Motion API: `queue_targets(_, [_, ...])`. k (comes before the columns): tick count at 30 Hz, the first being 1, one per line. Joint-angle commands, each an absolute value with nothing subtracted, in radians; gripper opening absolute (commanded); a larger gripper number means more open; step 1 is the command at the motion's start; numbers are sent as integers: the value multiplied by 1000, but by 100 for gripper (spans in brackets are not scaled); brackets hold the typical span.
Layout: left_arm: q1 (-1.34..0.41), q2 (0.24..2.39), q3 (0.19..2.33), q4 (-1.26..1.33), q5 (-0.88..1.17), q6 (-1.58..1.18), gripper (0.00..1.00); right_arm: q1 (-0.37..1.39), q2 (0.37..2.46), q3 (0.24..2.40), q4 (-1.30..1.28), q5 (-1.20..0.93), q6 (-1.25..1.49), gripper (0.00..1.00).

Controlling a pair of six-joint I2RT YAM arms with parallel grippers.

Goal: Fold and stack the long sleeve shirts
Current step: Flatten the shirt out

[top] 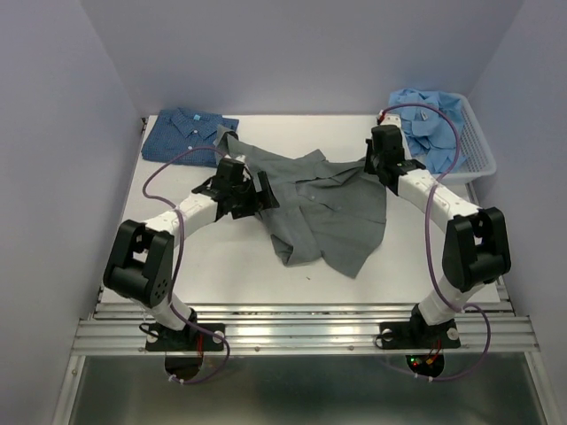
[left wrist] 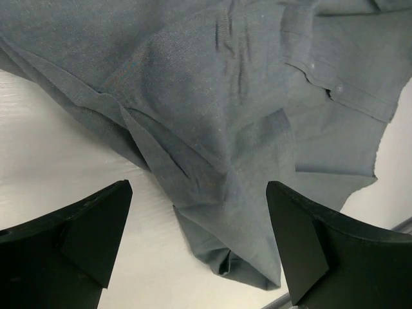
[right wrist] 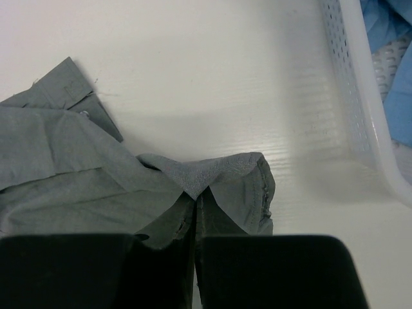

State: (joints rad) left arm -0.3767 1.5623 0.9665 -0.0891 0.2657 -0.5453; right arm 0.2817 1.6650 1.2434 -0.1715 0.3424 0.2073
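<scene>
The grey shirt [top: 323,208] lies rumpled and half spread on the middle of the table [top: 204,266]; my right gripper [right wrist: 195,241] is closed on a bunched fold at its edge, near the basket [right wrist: 360,116]; my left gripper [left wrist: 196,190] hangs wide apart over the cloth, holding nothing. The shirt looks light, limp and quick to crease; I judge it will sag and drag, so the doubled hem corners or seams are the best hold. The dark blue shirt [top: 188,133] sits folded at the far left corner.

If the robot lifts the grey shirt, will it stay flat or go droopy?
Probably droopy: the grey shirt lies in soft wrinkles. It bunches where the right gripper pinches it, so it likely sags. Looks thin, probably light.
</scene>
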Motion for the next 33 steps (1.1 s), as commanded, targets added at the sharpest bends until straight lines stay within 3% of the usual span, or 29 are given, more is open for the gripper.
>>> queue_targets(1, [-411,1588,1028,-28,200,-583,99,276,1643,1232,-138,313,222,1])
queue_targets(10, [-480,1750,1198,-201,74,-526,97,276,1618,1221,-140,344,219,1])
queue_targets(17, [-506,1782,1253,-284,9,-489,74,276,1600,1209,-140,393,207,1])
queue_targets(18, [-509,1782,1259,-307,-29,-488,62,276,1595,1207,-140,403,206,1])
queue_targets(21, [-514,1787,1281,-318,-52,-471,43,276,1589,1203,-140,405,206,1])
queue_targets(22, [-515,1790,1293,-327,-69,-468,7,276,1586,1203,-140,405,206,1])
queue_targets(23, [-517,1793,1304,-339,-84,-472,0,276,1583,1201,-140,405,206,1])
queue_targets(33, [-456,1585,1437,-426,-300,-440,0,267,1563,1216,-138,460,180,1])
